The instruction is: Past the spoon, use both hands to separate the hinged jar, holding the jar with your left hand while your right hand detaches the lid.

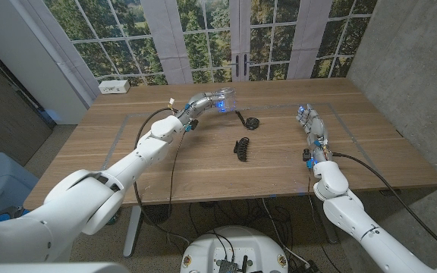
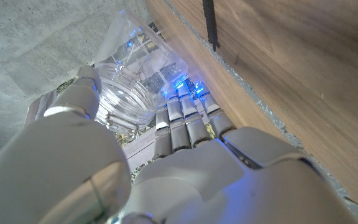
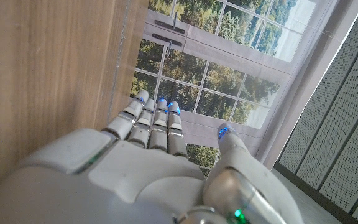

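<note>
Clear ribbed-glass jar [image 2: 124,99] — rigid, slippery, breakable — wrapped by left hand [image 1: 202,103] around its body; right hand [image 1: 312,122] empty, fingers extended.

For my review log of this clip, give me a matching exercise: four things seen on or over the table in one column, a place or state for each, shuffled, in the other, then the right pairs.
Things:
1. left hand
2. right hand
3. black object
4. white box

Places or states:
A. at the table's far left corner
B. lying near the table's middle
C. holds the clear jar
D. holds nothing, fingers extended, at the table's right side

Pairs: 1-C, 2-D, 3-B, 4-A
</note>
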